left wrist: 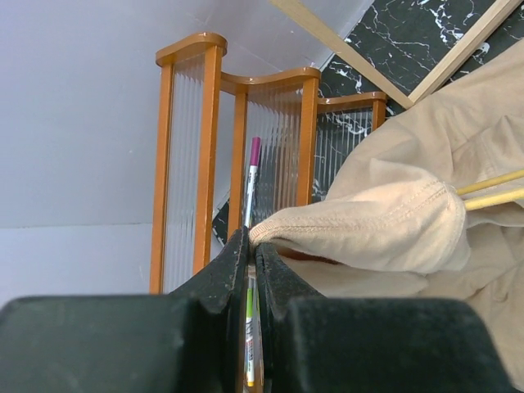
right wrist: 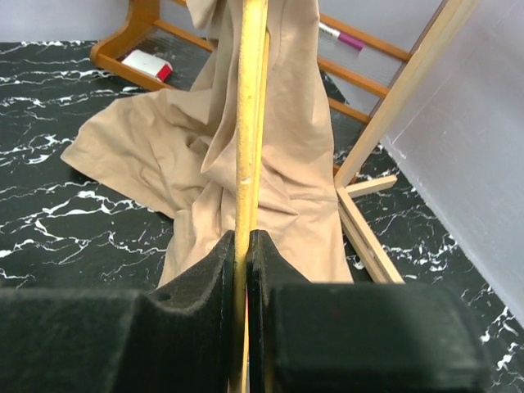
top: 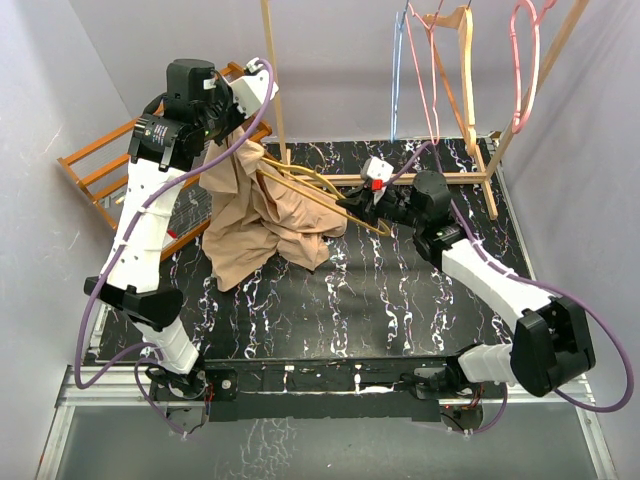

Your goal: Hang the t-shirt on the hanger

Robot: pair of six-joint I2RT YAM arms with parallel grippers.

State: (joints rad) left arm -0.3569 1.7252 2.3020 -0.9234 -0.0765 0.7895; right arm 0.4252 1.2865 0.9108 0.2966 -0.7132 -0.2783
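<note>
Your right gripper (right wrist: 243, 239) is clamped on the mustard-yellow hanger (right wrist: 249, 123); hanger's far end is inside the tan t-shirt (top: 250, 230). Your left gripper (left wrist: 255, 241) pinches the t-shirt hem, holding it up. Rest of the fabric is heaped on the black marble table (top: 400, 300).

Quick tally around the wooden stand (top: 455, 179): one t-shirt (top: 255, 225) and one yellow hanger (right wrist: 248, 123) just left of it. Four hangers hang at it: left pink hanger (top: 411, 55), right pink hanger (top: 518, 110), blue hanger (top: 396, 80) and wooden hanger (top: 463, 50). One orange rack (top: 95, 170) sits far left. Two arms, left arm (top: 140, 230) and right arm (top: 490, 275).
</note>
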